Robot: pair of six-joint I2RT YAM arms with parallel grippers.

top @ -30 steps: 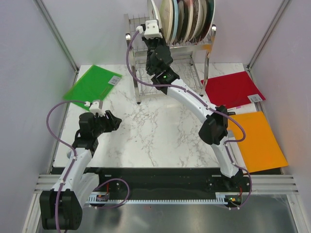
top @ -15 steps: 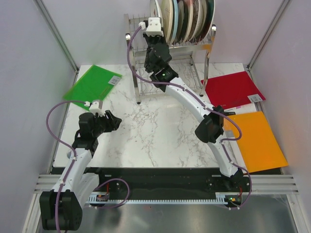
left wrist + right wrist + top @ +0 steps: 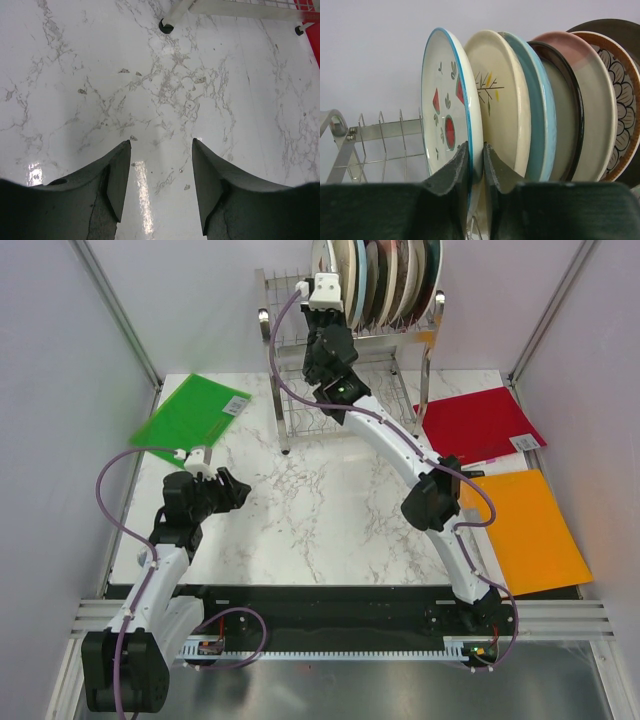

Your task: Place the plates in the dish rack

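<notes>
Left pincer (image 3: 160, 149): near, about 8 o'clock on the overhead view, jaws spread, nothing between them, only bare marble counter (image 3: 330, 510) below. It is idle.

Mid-field mats, not task items: green mat (image 3: 190, 415) at 10 o'clock, red mat (image 3: 478, 422) at 2 o'clock, orange mat (image 3: 530, 530) at 4 o'clock. No loose plate shows on the counter overhead.

Right arm is stretched far to 12 o'clock, reaching the upper tier of the chrome dish rack (image 3: 287, 405). Right pincer (image 3: 475, 146) is clenched on the lower rim of the watermelon plate (image 3: 445, 112), one finger on each face. The plate stands on edge, nearly upright, as the leftmost of the row on that tier. Just beside it at 3 o'clock is the leaf-sprig plate (image 3: 495, 100), then four or five more plates packed close. I cannot tell whether the bottom edge sits in a slot; the fingers hide it.

Step, judged: placing the watermelon plate in the rack, probably the last plate, so the task is near done.

Next, judged: confirm the rim is down between the wires, let go, then back the fingers straight out toward 6 o'clock. The gap to the leaf-sprig plate is tight, so the inner finger could nudge it, or the plate could tip toward the open 9 o'clock side.
</notes>
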